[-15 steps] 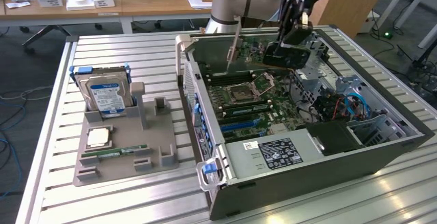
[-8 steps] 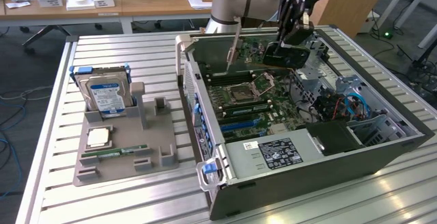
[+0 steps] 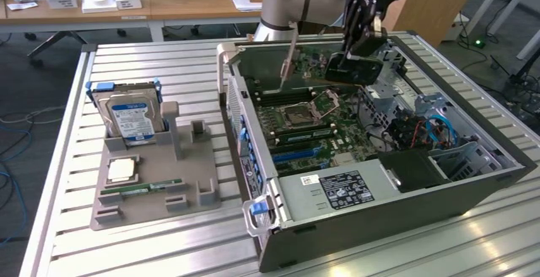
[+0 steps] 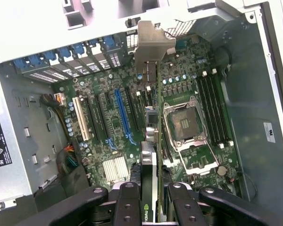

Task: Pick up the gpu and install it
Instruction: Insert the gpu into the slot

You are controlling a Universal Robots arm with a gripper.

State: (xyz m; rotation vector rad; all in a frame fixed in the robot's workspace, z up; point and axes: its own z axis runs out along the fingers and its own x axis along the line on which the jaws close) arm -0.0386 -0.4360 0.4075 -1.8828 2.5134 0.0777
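My gripper [image 3: 355, 49] is shut on the gpu [image 3: 348, 71] and holds it in the air over the open computer case [image 3: 472, 185]. The card's dark face is towards the exterior view, and its silvery bracket [image 3: 289, 59] hangs down at the end towards the exterior view's left. In the wrist view the gpu [image 4: 153, 141] appears edge-on, clamped between my black fingers [image 4: 128, 202], with its bracket [image 4: 151, 44] at the far end near the case's rear slot openings. It hovers above the motherboard [image 4: 108, 141], between the blue expansion slot [image 4: 122, 115] and the CPU socket [image 4: 184, 125].
A grey fixture tray [image 3: 198, 191] at the exterior view's left holds a blue-labelled hard drive [image 3: 131, 120], a CPU chip [image 3: 122, 169] and a green RAM stick [image 3: 139, 190]. The case's power supply [image 3: 337, 191] and cables [image 3: 413, 131] lie inside. Everything stands on a slatted metal table [image 3: 152, 62].
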